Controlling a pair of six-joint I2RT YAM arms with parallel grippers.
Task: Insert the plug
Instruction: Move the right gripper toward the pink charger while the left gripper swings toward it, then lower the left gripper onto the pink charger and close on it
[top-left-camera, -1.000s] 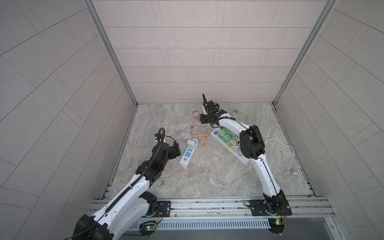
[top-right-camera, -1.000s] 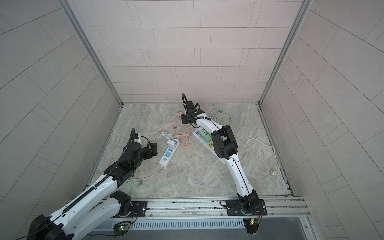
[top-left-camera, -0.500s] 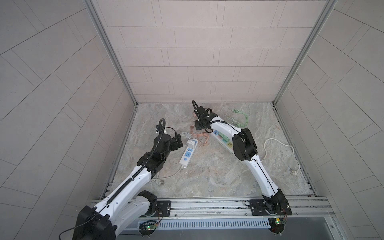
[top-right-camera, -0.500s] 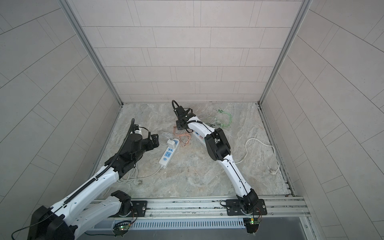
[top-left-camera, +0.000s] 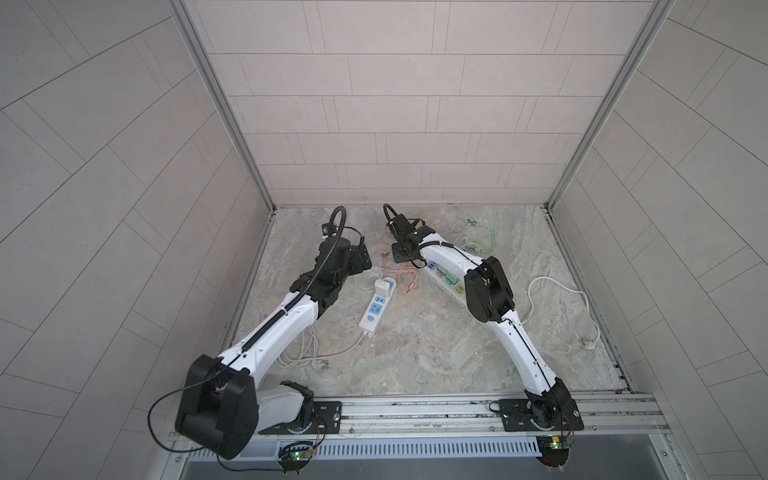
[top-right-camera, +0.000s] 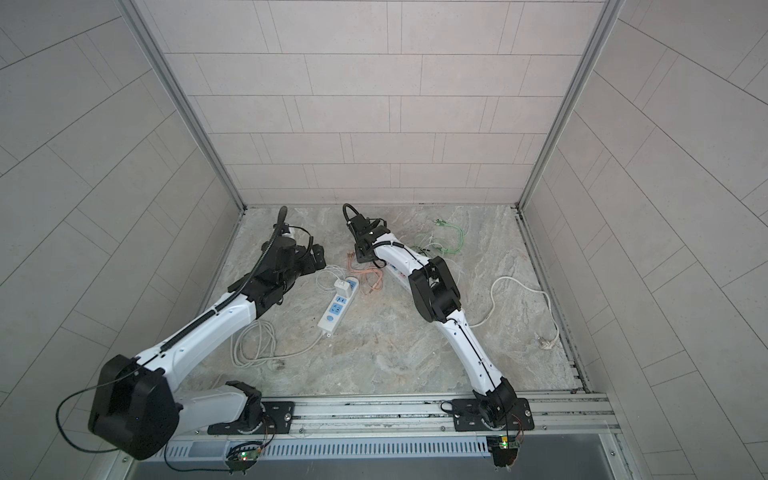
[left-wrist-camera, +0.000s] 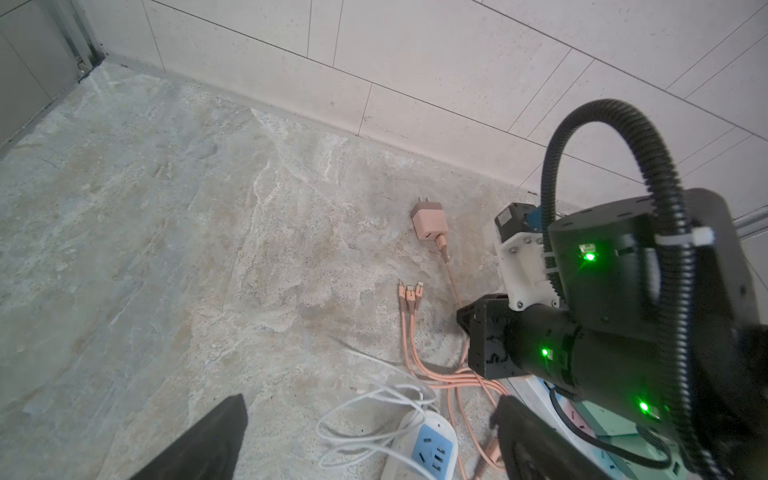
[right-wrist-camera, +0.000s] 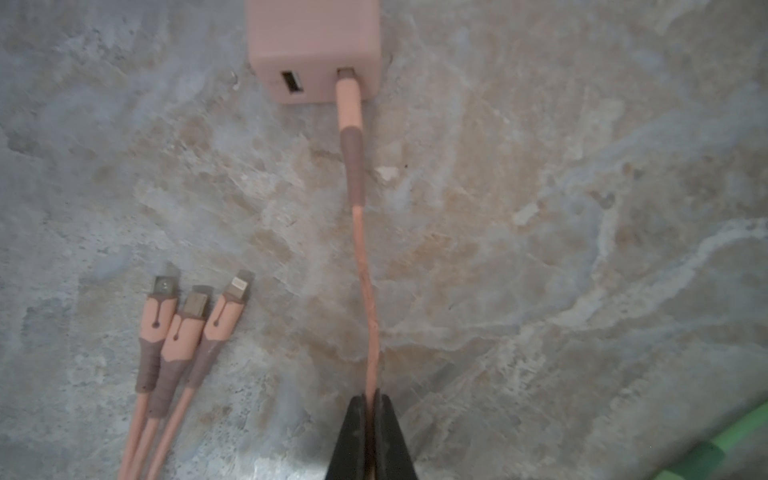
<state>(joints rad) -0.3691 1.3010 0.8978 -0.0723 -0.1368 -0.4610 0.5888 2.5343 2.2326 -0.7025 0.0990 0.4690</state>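
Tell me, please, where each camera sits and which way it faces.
Both top views: high up behind the robot, looking down at the grey marbled floor; the left arm and right arm show whole.
Left wrist: on the left arm, looking past the open left fingers across the floor at the pink square charger; the right arm's wrist shows too.
Right wrist: close over the floor, facing the charger; the right fingers, shut, pinch the pink braided cable.
Shared: both wrist views show the charger and three pink connector tips.
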